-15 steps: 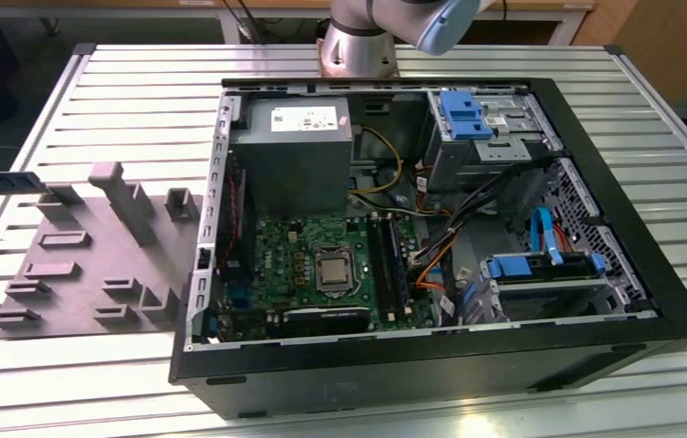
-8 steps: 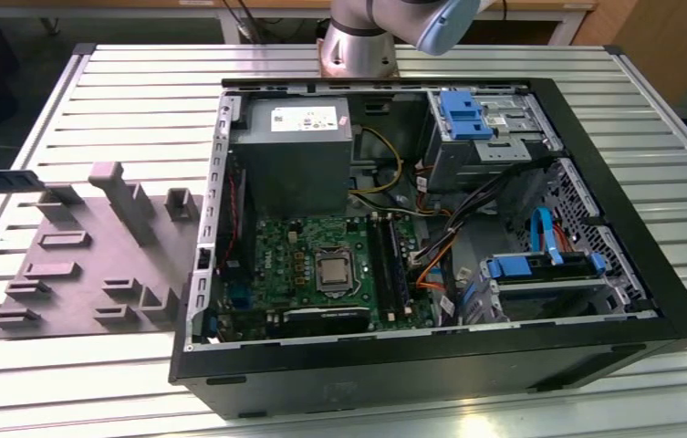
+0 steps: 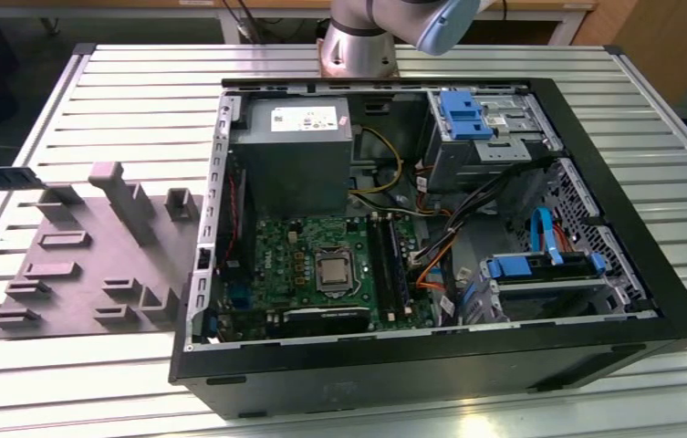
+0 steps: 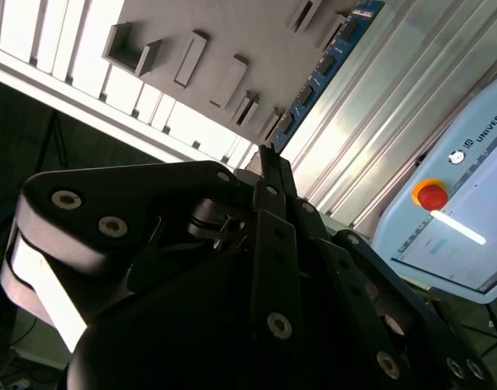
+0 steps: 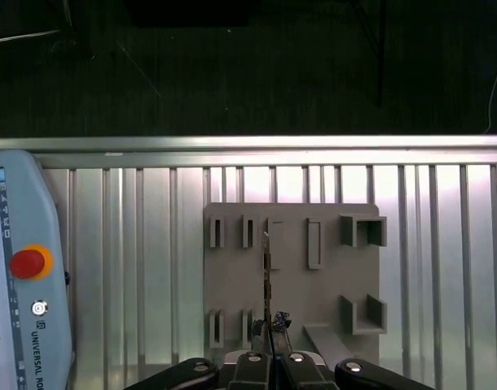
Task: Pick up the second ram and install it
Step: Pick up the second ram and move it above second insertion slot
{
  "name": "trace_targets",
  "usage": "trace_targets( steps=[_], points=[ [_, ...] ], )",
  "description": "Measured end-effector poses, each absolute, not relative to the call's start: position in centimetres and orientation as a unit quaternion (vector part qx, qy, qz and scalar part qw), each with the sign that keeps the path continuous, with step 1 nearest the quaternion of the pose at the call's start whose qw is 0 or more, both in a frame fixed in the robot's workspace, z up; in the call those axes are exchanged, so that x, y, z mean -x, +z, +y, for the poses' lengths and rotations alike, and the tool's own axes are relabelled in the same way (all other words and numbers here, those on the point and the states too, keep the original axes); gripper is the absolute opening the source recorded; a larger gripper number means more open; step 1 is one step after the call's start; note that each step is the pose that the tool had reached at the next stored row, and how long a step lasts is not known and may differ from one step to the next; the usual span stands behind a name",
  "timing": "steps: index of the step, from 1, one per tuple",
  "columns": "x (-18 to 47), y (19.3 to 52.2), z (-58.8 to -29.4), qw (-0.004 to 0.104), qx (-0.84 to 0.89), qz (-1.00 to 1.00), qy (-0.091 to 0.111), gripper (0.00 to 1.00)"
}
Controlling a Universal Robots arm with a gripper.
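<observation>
The exterior view looks down from above; all three views share the tray (image 3: pixel 76 301) (image 4: pixel 232 24) (image 5: pixel 289 292).

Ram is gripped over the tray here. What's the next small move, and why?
Probably carry it toward the open computer case. The gripper holds the second ram edge-on above the grey tray, and the motherboard's memory slots lie to the exterior view's right.

Bright light glares off the silver slatted table (image 3: pixel 124 82), slats running straight across the exterior view. Past its edge there's dark floor (image 5: pixel 232 73), thin cables (image 5: pixel 21 36) trailing. Wooden furniture (image 3: pixel 666 41) stands behind, exterior view's right.
</observation>
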State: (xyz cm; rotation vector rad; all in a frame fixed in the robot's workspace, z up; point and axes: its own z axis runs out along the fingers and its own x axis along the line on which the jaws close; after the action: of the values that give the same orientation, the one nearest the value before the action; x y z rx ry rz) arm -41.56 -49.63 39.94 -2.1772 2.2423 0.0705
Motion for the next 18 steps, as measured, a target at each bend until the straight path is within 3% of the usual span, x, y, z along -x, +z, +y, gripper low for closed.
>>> trace_targets(
  steps=[18],
  points=[
    [41.56, 40.91, -49.63, 0.008, 0.696, 0.717, 0.023, 0.11]
  ],
)
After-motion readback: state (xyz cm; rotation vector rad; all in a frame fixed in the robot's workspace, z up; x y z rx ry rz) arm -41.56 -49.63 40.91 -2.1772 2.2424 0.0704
